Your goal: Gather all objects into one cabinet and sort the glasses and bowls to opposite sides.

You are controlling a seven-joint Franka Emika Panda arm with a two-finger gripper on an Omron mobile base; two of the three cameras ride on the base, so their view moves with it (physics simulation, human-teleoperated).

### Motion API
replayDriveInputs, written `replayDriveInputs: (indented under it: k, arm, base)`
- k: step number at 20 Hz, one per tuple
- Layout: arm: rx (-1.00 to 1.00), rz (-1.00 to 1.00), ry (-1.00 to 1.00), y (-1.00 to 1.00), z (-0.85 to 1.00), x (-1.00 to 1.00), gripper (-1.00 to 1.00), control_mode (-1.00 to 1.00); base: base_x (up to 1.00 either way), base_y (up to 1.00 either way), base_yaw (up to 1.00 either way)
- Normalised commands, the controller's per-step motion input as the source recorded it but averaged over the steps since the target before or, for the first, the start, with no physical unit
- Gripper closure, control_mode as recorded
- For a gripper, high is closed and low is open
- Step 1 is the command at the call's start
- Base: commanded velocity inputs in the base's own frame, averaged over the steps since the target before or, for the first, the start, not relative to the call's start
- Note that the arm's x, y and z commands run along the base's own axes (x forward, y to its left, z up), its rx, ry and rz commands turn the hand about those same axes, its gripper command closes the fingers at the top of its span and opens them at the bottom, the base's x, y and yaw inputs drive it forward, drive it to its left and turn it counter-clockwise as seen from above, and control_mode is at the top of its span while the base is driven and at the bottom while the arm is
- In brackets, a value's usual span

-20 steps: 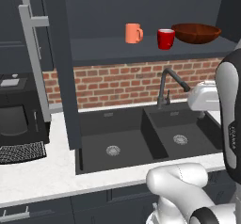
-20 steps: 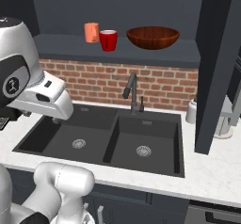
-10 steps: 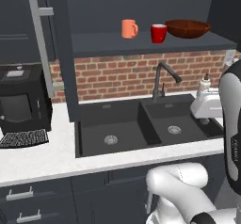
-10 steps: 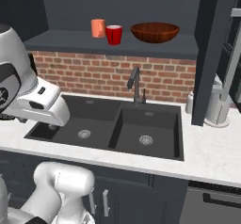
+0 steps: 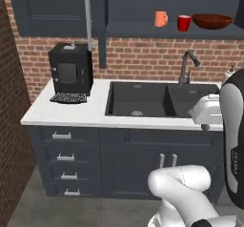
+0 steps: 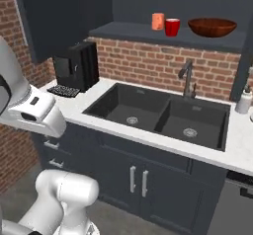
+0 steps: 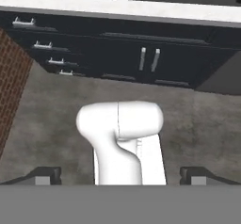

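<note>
I am looking up at the open wall cabinet [image 5: 157,30], its door [image 5: 97,21] swung out to the left with the long bar handle [image 5: 87,11]; on its shelf three pieces are already sitting in a row, so the gathering looks mostly done, as far as I can judge; the wide brown bowl [image 5: 212,21] is resting at the right end, the red mug [image 5: 184,23] just beside it, the orange mug [image 5: 161,18] next along to the left; the small blue bowl I am not finding anywhere on the counter [image 5: 71,111] or in the sink [image 5: 143,99], so fetching it and setting it by the brown bowl seems to be what remains; the mugs may also want shifting further left. My claw [image 7: 120,176] is pointing down at the floor, fingertips [image 7: 44,175] spread wide and gripping nothing; the shelf and its pieces are sitting well above and well apart from it.
</note>
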Motion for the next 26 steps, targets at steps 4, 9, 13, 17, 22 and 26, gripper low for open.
replayDriveInputs:
  k: [4,9,13,17,22,26]
  arm:
    - [0.0,0.0,0.0,0.0,0.0,0.0,-1.0,1.0]
    - [0.0,0.0,0.0,0.0,0.0,0.0,-1.0,1.0]
    - [0.0,0.0,0.0,0.0,0.0,0.0,-1.0,1.0]
    - [0.0,0.0,0.0,0.0,0.0,0.0,-1.0,1.0]
    - [0.0,0.0,0.0,0.0,0.0,0.0,-1.0,1.0]
    - [0.0,0.0,0.0,0.0,0.0,0.0,-1.0,1.0]
  base:
    - [-0.31,0.01,0.9]
    - [-0.21,0.02,0.99]
    - [-0.29,0.0,1.0]
    - [-0.26,0.0,1.0]
    - [-0.28,0.0,1.0]
    - [-0.28,0.0,1.0]
